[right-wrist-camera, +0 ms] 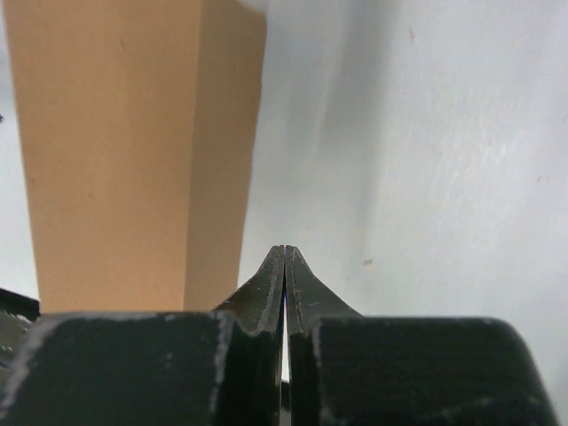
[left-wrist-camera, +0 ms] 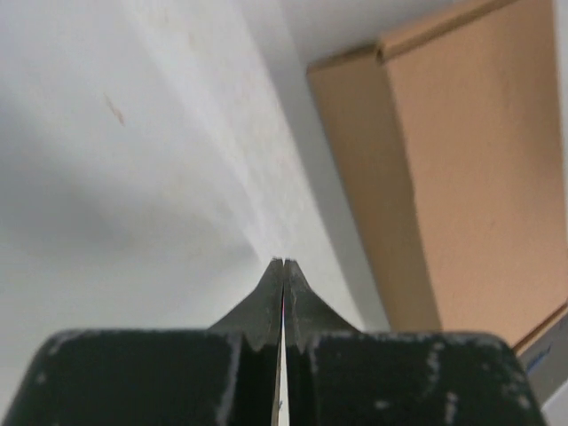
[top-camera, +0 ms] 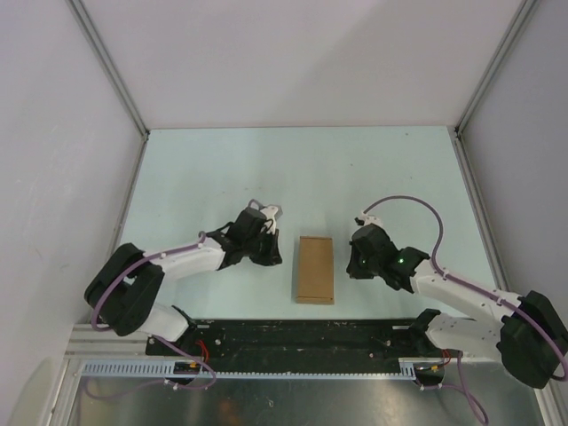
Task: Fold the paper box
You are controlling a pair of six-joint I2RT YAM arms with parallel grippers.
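The paper box is a closed oblong brown kraft carton lying flat on the table between the two arms. My left gripper sits just left of it, shut and empty; in the left wrist view its tips meet and the box lies to the right. My right gripper sits just right of the box, shut and empty; in the right wrist view its tips meet and the box lies to the left. Neither gripper touches the box.
The pale green table is walled by white panels at the back and sides. A black rail with the arm bases runs along the near edge, close to the box's near end.
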